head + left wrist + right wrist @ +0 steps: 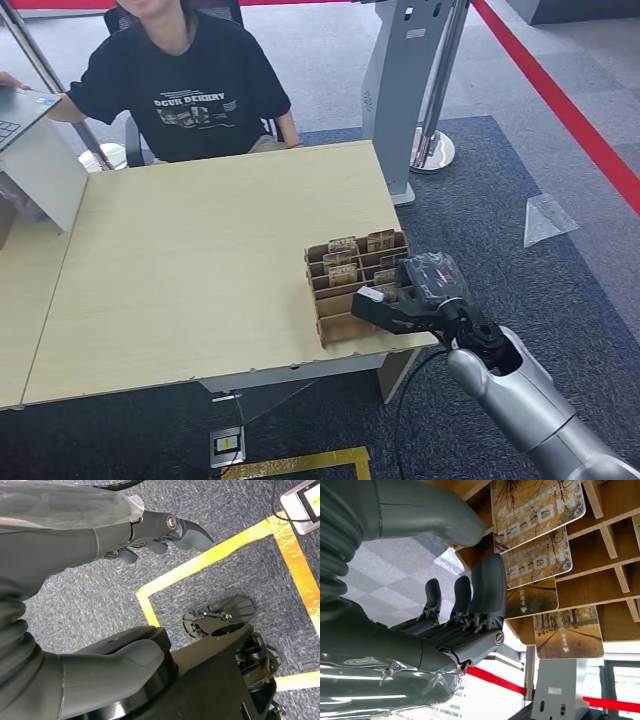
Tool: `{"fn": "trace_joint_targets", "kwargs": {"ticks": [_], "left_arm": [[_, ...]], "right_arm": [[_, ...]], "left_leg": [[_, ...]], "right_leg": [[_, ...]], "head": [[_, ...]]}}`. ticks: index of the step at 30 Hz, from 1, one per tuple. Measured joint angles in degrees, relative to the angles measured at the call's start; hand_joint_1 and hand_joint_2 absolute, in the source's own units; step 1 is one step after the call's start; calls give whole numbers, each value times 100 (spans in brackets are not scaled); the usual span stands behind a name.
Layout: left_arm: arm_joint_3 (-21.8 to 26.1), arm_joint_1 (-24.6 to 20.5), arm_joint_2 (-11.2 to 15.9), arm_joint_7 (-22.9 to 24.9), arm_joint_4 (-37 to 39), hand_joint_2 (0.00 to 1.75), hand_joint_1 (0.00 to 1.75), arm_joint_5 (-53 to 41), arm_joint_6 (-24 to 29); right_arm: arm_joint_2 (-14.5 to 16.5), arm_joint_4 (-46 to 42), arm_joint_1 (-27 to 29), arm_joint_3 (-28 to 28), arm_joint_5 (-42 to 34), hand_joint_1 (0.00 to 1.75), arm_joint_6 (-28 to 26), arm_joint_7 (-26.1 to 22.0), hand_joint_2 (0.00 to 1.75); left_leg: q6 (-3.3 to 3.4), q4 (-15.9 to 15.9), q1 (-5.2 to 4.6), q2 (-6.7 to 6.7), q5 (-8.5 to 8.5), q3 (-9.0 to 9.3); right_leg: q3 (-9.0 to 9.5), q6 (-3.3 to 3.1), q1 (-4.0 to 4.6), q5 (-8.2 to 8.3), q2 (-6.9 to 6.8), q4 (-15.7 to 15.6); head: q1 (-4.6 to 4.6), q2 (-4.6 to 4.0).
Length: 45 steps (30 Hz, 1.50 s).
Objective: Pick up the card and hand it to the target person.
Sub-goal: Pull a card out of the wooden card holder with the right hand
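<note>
Beside the wooden card rack [355,280], our right hand [392,305] had its fingers [486,590] apart around nothing, and the card [535,560], standing in a slot, looked thin, stiff and light, best pinched by its top edge.

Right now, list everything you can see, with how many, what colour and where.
Table: one, pale wood, in front of the robot.
Card rack: one, brown, at the table's near right corner.
Cards: several, autumn-tree print, standing in the rack slots; exact count unclear.
Laptop: one, grey, at the table's far left.
Person: one, black printed T-shirt, seated behind the table.
Barrier tape: red, across the floor at right.
Floor marking: yellow lines on grey carpet.
Left hand: hanging over the carpet, holding nothing.
Right hand: dark, at the rack's near right, fingers apart by the cards.
</note>
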Motion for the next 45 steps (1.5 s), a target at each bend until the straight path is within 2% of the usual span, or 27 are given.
{"fn": "trace_joint_targets", "kwargs": {"ticks": [18, 23, 45], "left_arm": [[0, -5, -22, 0, 0, 175, 0, 0, -3], [0, -12, -25, 0, 0, 175, 0, -1, -4], [0, -36, -56, 0, 0, 175, 0, -2, -22]], "right_arm": [[0, 2, -123, 81, -43, 97, 16, -25, 175], [0, 3, -129, 131, -63, 102, 6, -30, 175], [0, 8, -38, 212, -62, 94, -13, 27, 175]], "left_leg": [[0, 0, 0, 0, 0, -1], [0, 0, 0, 0, 0, -1], [0, 0, 0, 0, 0, 2]], "right_leg": [[-1, 0, 0, 0, 0, 0], [-1, 0, 0, 0, 0, 0], [0, 0, 0, 0, 1, 0]], "head": [[0, 1], [0, 0], [0, 0]]}}
